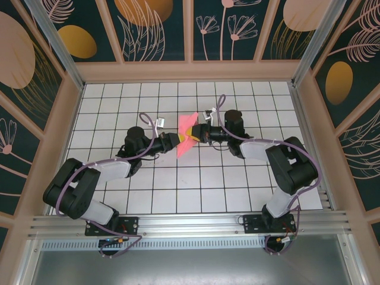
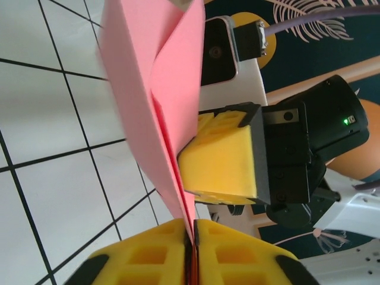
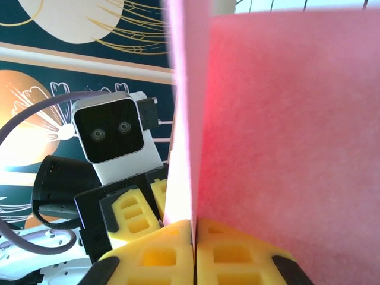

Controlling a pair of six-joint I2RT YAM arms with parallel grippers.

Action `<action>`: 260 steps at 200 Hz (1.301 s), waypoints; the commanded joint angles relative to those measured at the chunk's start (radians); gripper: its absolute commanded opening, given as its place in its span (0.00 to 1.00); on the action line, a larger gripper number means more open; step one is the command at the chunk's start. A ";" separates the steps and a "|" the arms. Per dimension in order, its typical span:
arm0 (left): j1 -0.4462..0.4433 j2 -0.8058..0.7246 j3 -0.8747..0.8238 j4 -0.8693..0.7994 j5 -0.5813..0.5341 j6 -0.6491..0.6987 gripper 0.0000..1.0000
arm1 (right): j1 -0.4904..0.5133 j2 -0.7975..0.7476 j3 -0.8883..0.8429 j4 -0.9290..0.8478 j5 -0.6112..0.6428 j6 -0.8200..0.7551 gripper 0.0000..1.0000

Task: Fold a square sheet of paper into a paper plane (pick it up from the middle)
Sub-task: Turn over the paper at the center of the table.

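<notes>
Pinching the folded pink-red sheet of thin paper [image 1: 186, 132] from opposite sides, the left gripper [image 2: 191, 252] and the right gripper [image 3: 194, 249] were both pressed together on its edges, and the sheet stood upright between them. If one arm pulled away too strongly, I thought the paper could tear or slip out.

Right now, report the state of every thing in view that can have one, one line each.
left gripper, shut on the paper, pads pinching its edge.
right gripper, shut on the paper from the opposite side.
paper, folded into layers, standing on edge, held between the two grippers.
</notes>
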 commanded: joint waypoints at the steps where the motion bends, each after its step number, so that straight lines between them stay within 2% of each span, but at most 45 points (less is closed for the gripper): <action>1: 0.003 -0.003 -0.001 0.008 -0.005 0.024 0.06 | -0.012 -0.008 0.031 -0.050 0.003 -0.058 0.16; 17: 0.003 -0.020 0.011 -0.069 -0.033 0.062 0.03 | -0.030 -0.050 0.031 -0.166 0.052 -0.119 0.30; 33: 0.003 -0.052 0.044 -0.253 -0.109 0.151 0.02 | -0.045 -0.111 0.036 -0.329 0.145 -0.217 0.44; 54: 0.003 -0.099 0.123 -0.584 -0.311 0.312 0.03 | -0.046 -0.183 0.055 -0.580 0.366 -0.348 0.57; 75: -0.007 -0.122 0.207 -0.857 -0.527 0.415 0.04 | -0.046 -0.235 0.043 -0.706 0.547 -0.403 0.67; 100: -0.050 -0.111 0.318 -1.106 -0.805 0.473 0.03 | -0.048 -0.285 0.001 -0.748 0.712 -0.412 0.74; 128: -0.137 -0.014 0.476 -1.350 -1.134 0.465 0.04 | -0.052 -0.320 -0.015 -0.796 0.855 -0.417 0.75; 139: -0.167 0.045 0.534 -1.432 -1.224 0.442 0.05 | -0.056 -0.324 -0.011 -0.819 0.893 -0.421 0.75; 153: -0.193 0.119 0.593 -1.518 -1.285 0.404 0.05 | -0.071 -0.325 -0.015 -0.828 0.908 -0.425 0.75; 180: -0.241 0.256 0.677 -1.617 -1.332 0.346 0.05 | -0.121 -0.323 -0.023 -0.823 0.902 -0.431 0.75; 203: -0.260 0.345 0.709 -1.603 -1.257 0.329 0.05 | -0.158 -0.321 -0.022 -0.814 0.895 -0.430 0.75; 216: -0.265 0.359 0.706 -1.550 -1.186 0.321 0.09 | -0.165 -0.320 -0.010 -0.831 0.887 -0.442 0.75; 227: -0.265 0.348 0.688 -1.482 -1.117 0.312 0.18 | -0.165 -0.321 -0.005 -0.841 0.878 -0.454 0.75; 246: -0.265 0.296 0.635 -1.320 -1.016 0.292 0.46 | -0.168 -0.320 0.000 -0.858 0.846 -0.488 0.75; 260: -0.265 0.255 0.598 -1.223 -0.977 0.281 0.61 | -0.169 -0.313 0.008 -0.871 0.823 -0.523 0.75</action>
